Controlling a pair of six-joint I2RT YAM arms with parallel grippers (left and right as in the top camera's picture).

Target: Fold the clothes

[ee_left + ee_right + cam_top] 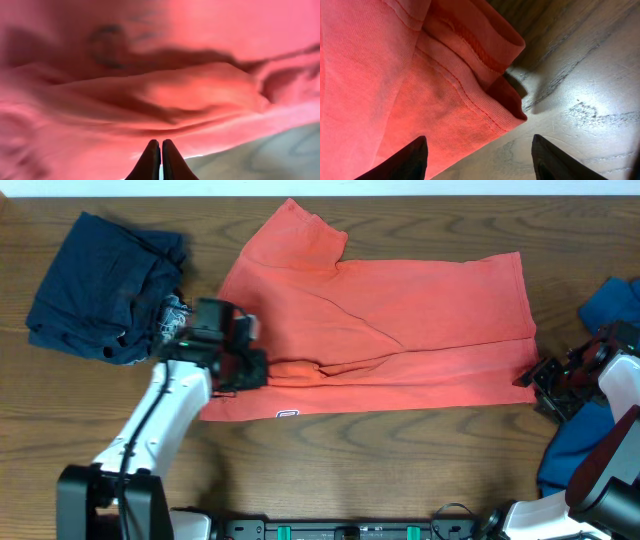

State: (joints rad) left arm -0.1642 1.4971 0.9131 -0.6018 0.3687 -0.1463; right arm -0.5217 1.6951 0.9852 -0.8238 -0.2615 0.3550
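Left end effector (252,370) moves over the spread red T-shirt (400,310).

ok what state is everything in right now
coral-red T-shirt, spread out on the table, wrinkled
left pincer, shut at the shirt's left edge
right pincer, open, astride the shirt's hem corner
navy garment, crumpled heap
blue cloth, bunched up

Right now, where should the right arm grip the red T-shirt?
Probably the doubled hem corner of the coral T-shirt, approached low from the right arm's side. Its stacked layers jut over bare table, and the open jaws face it.
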